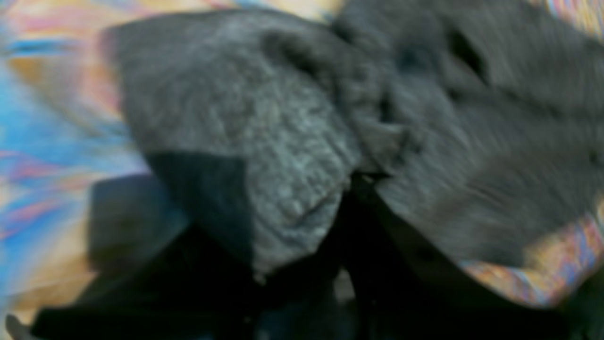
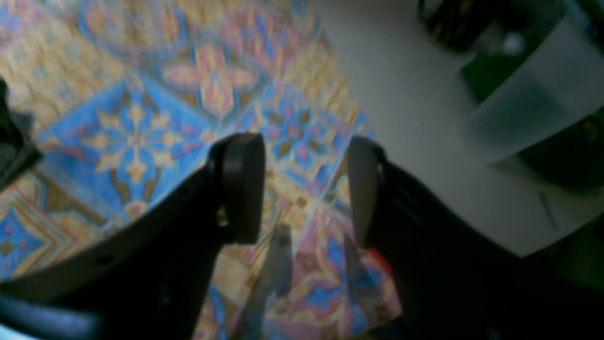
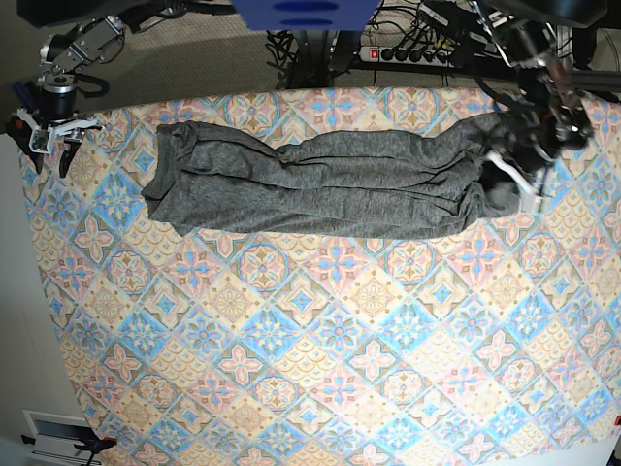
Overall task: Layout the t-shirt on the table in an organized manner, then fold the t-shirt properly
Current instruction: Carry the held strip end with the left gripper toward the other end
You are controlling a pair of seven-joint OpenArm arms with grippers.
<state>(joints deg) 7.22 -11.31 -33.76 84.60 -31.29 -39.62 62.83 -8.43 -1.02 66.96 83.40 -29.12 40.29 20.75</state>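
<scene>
Base view is the only sharp one: bright, even overhead light, hardly any shadows on the table, just a thin dark edge under the t-shirt toward 6 o'clock. Edges bow a bit, fisheye style, and the far strip around 12 o'clock goes dim. Left wrist view is a smeary mess, heavy motion blur streaking the tile print at 9 o'clock, with the bottom nearly black. Right wrist view is soft all over, dimmer, and murky toward 3 o'clock.
</scene>
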